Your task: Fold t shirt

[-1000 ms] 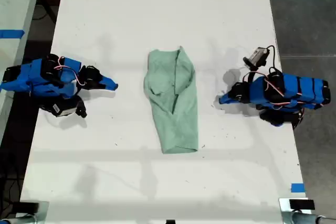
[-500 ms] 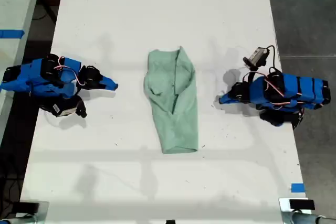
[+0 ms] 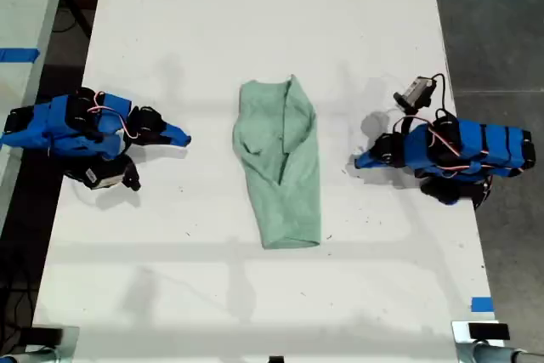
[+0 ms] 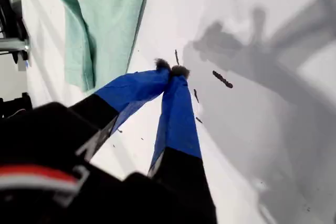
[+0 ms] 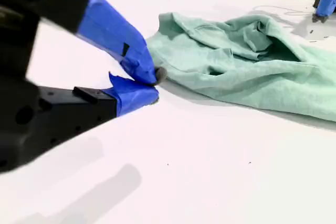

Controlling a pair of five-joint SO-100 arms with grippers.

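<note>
The t shirt (image 3: 280,167) is a pale mint-green bundle lying lengthwise in the middle of the white table (image 3: 255,23), wrinkled at its far half. It also shows in the first wrist view (image 4: 105,14) and the second wrist view (image 5: 247,61). My first gripper (image 3: 359,161) (image 4: 170,69) rests low over the table at the exterior view's right, shut on nothing, a short gap from the cloth. On the exterior view's left, my second gripper (image 3: 183,137) (image 5: 155,85) is also shut and empty, its tips short of the shirt's edge.
Blue tape marks sit near the table's front corner at the exterior view's right (image 3: 481,303) and on the neighbouring surface at its left (image 3: 19,54). Small dark specks (image 4: 222,79) dot the table by my first gripper. Dark floor (image 3: 493,14) borders the table.
</note>
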